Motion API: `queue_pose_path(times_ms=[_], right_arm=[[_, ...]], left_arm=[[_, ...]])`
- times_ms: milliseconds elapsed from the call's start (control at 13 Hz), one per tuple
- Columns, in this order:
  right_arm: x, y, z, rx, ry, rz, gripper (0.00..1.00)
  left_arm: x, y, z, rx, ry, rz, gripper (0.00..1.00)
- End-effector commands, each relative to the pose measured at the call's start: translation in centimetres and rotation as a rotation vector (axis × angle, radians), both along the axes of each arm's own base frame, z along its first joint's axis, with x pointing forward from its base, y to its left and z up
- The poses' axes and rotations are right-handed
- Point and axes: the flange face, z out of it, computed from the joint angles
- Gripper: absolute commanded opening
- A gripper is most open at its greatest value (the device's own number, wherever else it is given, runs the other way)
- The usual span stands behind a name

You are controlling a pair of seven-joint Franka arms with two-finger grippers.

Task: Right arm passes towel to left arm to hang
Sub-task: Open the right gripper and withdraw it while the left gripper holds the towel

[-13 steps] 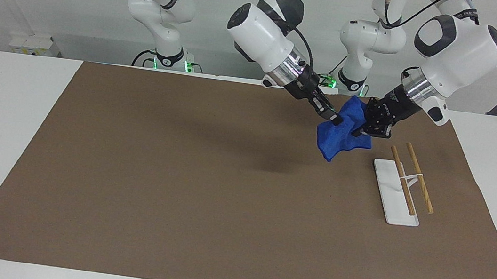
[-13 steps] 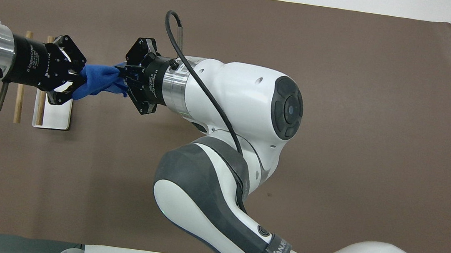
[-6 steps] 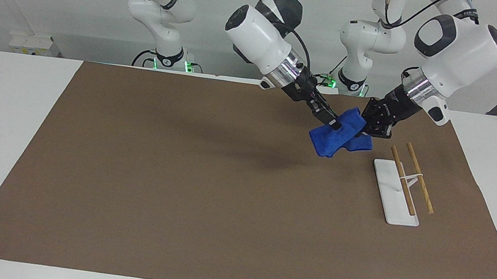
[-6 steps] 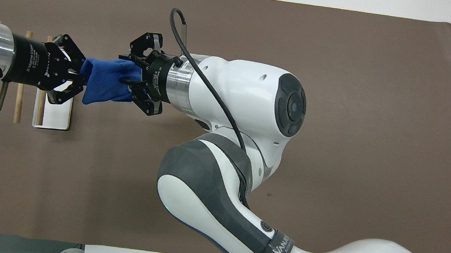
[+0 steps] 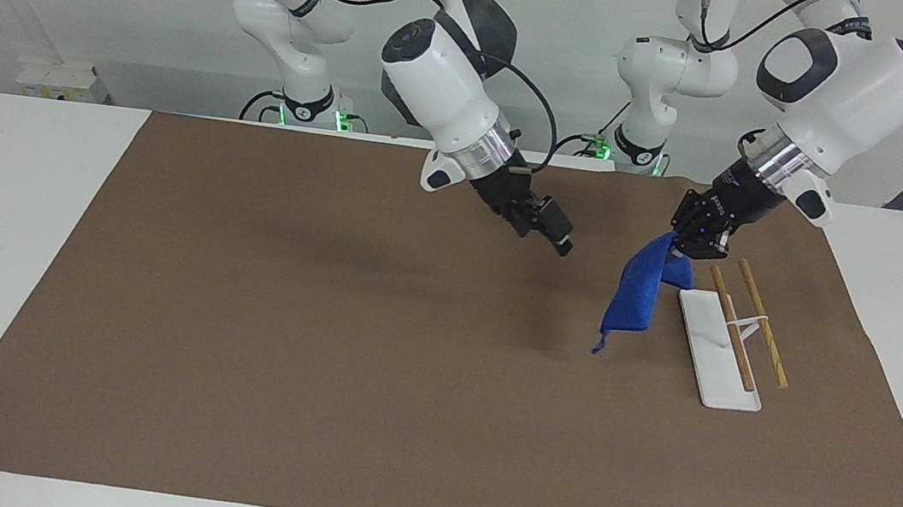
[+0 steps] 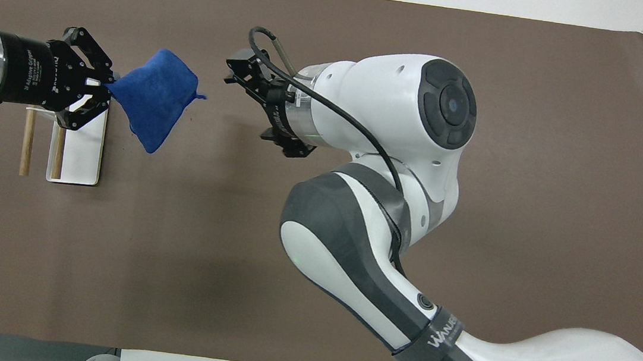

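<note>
The blue towel (image 5: pixel 638 289) hangs by one corner from my left gripper (image 5: pixel 689 248), which is shut on it in the air beside the rack (image 5: pixel 720 347). The towel's thin loop tail hangs at its lowest corner. In the overhead view the left gripper (image 6: pixel 105 86) pinches the towel (image 6: pixel 154 97), which spreads out toward the right arm's end. My right gripper (image 5: pixel 556 230) is open and empty, apart from the towel, over the brown mat near the table's middle. It also shows in the overhead view (image 6: pixel 252 101).
The rack is a white base plate (image 6: pixel 84 161) with two wooden rods (image 5: pixel 763 324) held above it on a small white stand. It stands at the left arm's end of the brown mat (image 5: pixel 318 358).
My right gripper has let go of the towel and drawn back toward the middle of the table. The towel now hangs from the left gripper alone, which has risen slightly.
</note>
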Motion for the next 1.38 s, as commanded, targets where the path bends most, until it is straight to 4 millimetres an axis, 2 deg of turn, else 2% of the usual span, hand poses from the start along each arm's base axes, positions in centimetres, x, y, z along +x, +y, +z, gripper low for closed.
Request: queue_pose_path(times_ms=[0,154,308,385,538,615,769,846,923,1000,1154,1308], right_arm=[[0.0,-5.5,0.0,-0.244,-0.059,0.218,1.00],[1.0,-12.0,0.9,-0.357,-0.062,0.358,1.00],[1.4,-19.4,2.6,-0.427,-0.028,0.445,1.00],[1.0,-22.3,3.7,-0.449,-0.006,0.470,1.00],[-0.1,-30.1,6.1,-0.472,0.049,0.478,1.00],[-0.6,-34.3,7.4,-0.472,0.038,0.493,1.00],[-1.4,-41.5,8.6,-0.469,0.004,0.551,1.00],[-1.6,-44.1,8.8,-0.470,-0.009,0.572,1.00],[-1.6,-45.4,8.9,-0.473,-0.024,0.598,1.00],[-1.6,-45.6,8.6,-0.476,-0.026,0.602,1.00],[-1.7,-44.7,8.1,-0.546,-0.018,0.602,1.00],[-1.2,-43.0,7.6,-0.550,-0.011,0.569,1.00]], left_arm=[[0.3,2.4,-0.3,0.037,-0.111,-0.153,0.00],[0.6,3.6,-0.4,0.068,-0.189,-0.273,0.00],[0.9,6.2,-0.6,0.090,-0.216,-0.290,0.00],[1.0,6.5,-0.8,0.101,-0.230,-0.315,0.00],[1.2,8.3,-1.4,0.202,-0.287,-0.389,0.00],[1.3,8.7,-1.8,0.220,-0.310,-0.414,0.00],[1.1,9.4,-2.9,0.216,-0.283,-0.381,0.00],[0.9,9.8,-3.6,0.214,-0.268,-0.326,0.00],[0.6,10.0,-4.5,0.209,-0.248,-0.255,0.00],[0.5,10.2,-4.5,0.205,-0.243,-0.197,0.00],[0.8,10.2,-4.4,0.174,-0.212,-0.011,0.00],[0.3,10.7,-5.4,0.176,-0.222,0.063,0.00]])
